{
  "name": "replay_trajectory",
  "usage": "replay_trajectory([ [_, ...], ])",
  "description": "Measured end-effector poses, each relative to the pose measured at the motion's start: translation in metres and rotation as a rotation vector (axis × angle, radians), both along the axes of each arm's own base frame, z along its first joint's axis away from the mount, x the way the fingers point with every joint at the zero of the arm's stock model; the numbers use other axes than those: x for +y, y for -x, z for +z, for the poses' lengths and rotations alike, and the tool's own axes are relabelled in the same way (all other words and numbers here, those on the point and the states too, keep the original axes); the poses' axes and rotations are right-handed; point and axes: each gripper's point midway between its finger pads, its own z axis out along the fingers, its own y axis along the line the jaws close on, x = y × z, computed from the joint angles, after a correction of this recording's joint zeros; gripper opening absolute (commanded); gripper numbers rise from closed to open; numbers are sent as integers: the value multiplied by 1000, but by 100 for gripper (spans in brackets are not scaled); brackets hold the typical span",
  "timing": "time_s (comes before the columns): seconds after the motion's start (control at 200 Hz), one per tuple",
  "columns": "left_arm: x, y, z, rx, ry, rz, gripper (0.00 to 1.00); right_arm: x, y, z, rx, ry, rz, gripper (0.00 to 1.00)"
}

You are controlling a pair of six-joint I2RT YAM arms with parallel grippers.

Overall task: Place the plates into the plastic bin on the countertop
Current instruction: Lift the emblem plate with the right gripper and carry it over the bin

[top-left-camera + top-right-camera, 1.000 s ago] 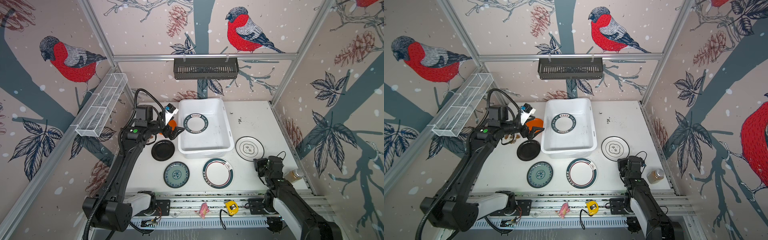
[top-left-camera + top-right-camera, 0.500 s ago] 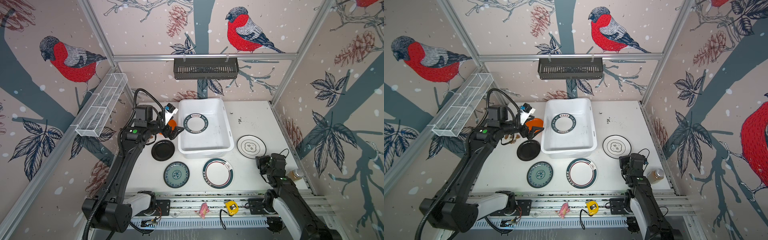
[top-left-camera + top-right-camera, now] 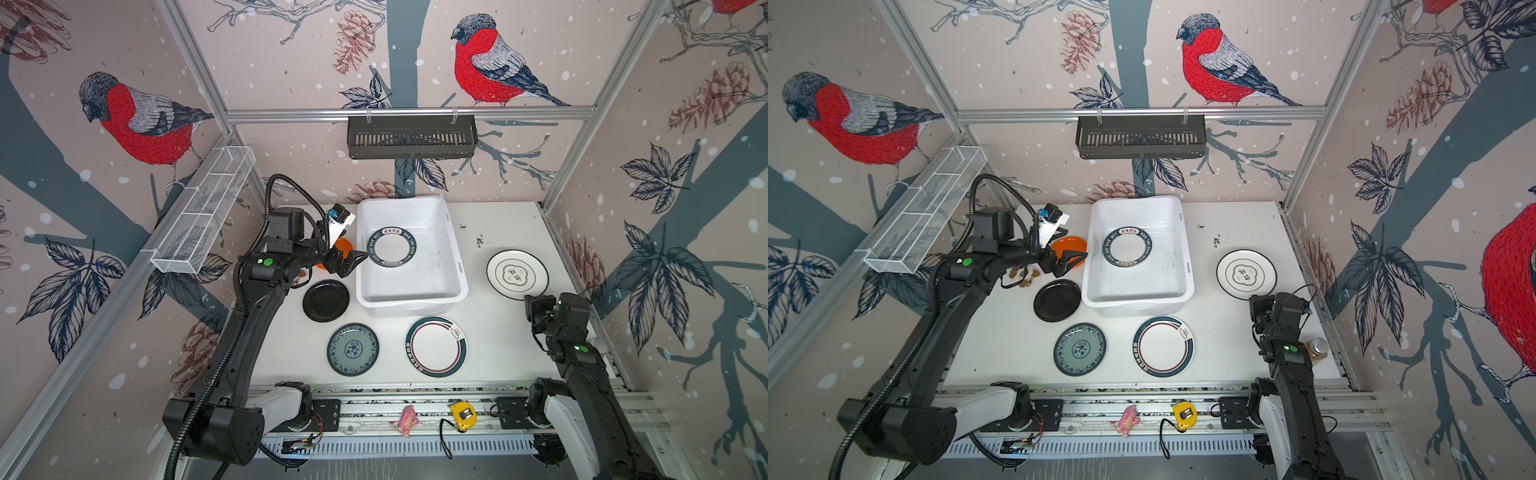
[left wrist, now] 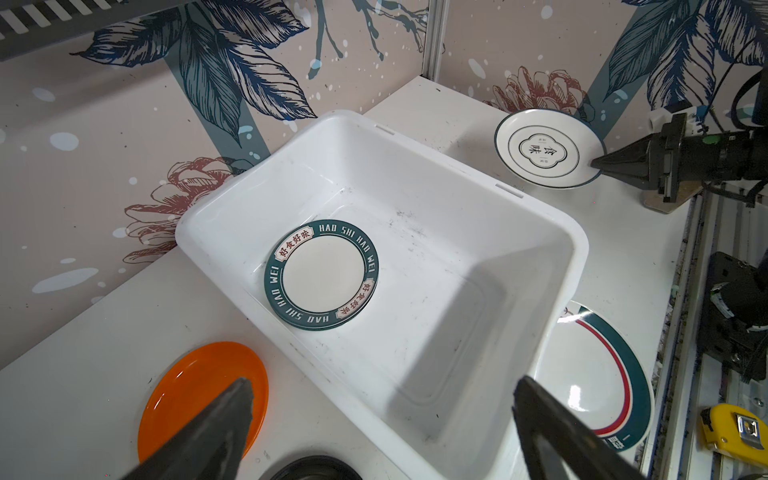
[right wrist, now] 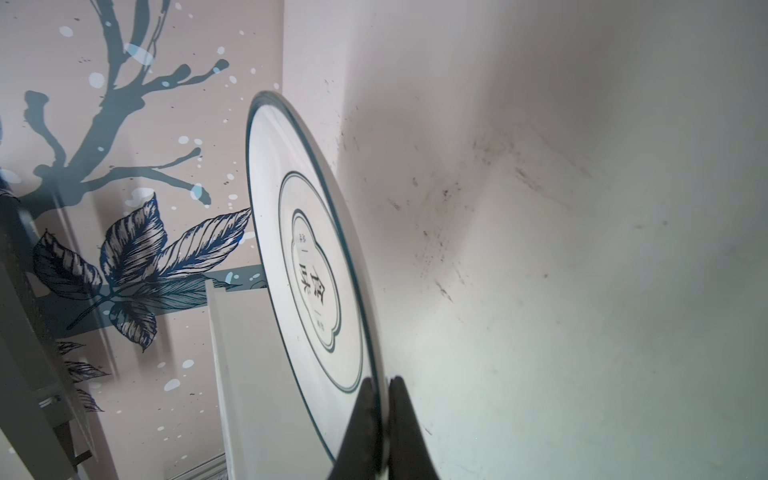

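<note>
I am pinching the ringed white plate (image 3: 517, 274), frame right, by its lower rim in the right claw (image 5: 381, 386); the left claw (image 4: 382, 388) is hanging wide open, empty.

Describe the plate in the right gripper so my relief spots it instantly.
Find the white plastic bin, then look right toward the side wall. One plate is alone there, the right gripper shut on its rim. Only it has thin dark rings around a cloud-shaped emblem.
</note>
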Motion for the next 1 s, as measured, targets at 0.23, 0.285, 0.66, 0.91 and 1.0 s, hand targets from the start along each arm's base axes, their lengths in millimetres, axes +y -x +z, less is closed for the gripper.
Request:
replay_trajectory([
  [0.23, 0, 1, 4, -10, 2, 1, 97, -1, -20, 48, -61, 29, 36, 2],
  [0.285, 0, 1, 4, -10, 2, 2, 97, 1, -25, 58, -73, 39, 52, 2],
  [0.66, 1, 3, 8, -11, 13, 13, 97, 46, -71, 126, -141, 98, 217, 3],
  [0.91, 9, -4, 15, -17, 26, 97, 96, 119, -107, 150, -167, 111, 379, 3],
  [1.0, 14, -6, 19, -28, 24, 135, 97, 149, -120, 153, -175, 120, 430, 3],
])
